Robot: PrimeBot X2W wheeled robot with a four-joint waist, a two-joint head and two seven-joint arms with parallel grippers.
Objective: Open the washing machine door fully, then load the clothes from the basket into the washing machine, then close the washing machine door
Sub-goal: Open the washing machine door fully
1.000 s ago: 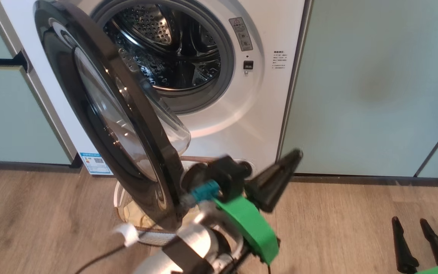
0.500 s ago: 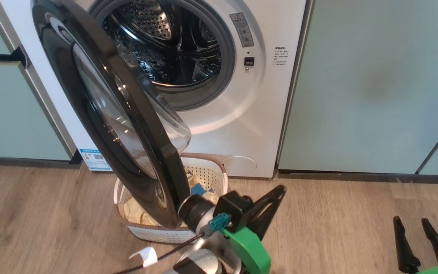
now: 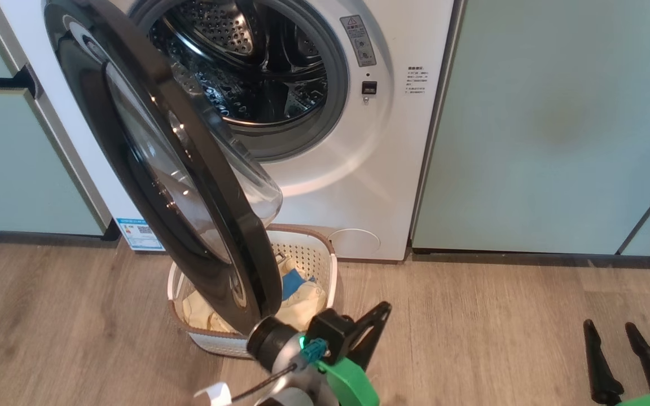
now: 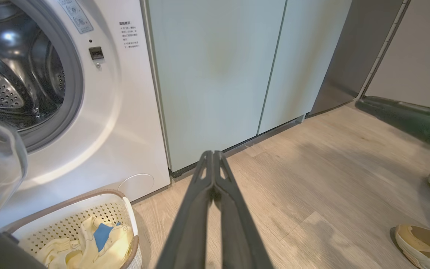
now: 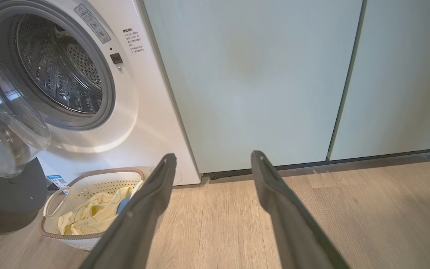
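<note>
The white washing machine (image 3: 353,180) has its black door (image 3: 150,158) swung out, edge-on to the head view, and the steel drum is bare. Beneath the door's lower edge stands the cream basket (image 3: 309,247) with pale yellow and blue clothes (image 3: 302,296) in it. My left gripper (image 3: 380,316) is shut on nothing, low beside the basket's right front corner and clear of the door. Its closed fingertips (image 4: 212,157) point at the cabinets. My right gripper (image 3: 607,328) hangs open at the lower right, far from the basket, with a wide gap between its fingers (image 5: 155,186).
Pale green cabinets (image 3: 550,124) flank the washer on both sides. Wooden floor (image 3: 500,332) stretches to the right. A person's tan shoes (image 4: 424,244) stand on the floor at the right of the left wrist view. The door overhangs the basket's left half.
My left gripper has dropped and drawn back from in front of the washer's base toward the view's bottom, uncovering the basket. The door and right gripper have not moved.
</note>
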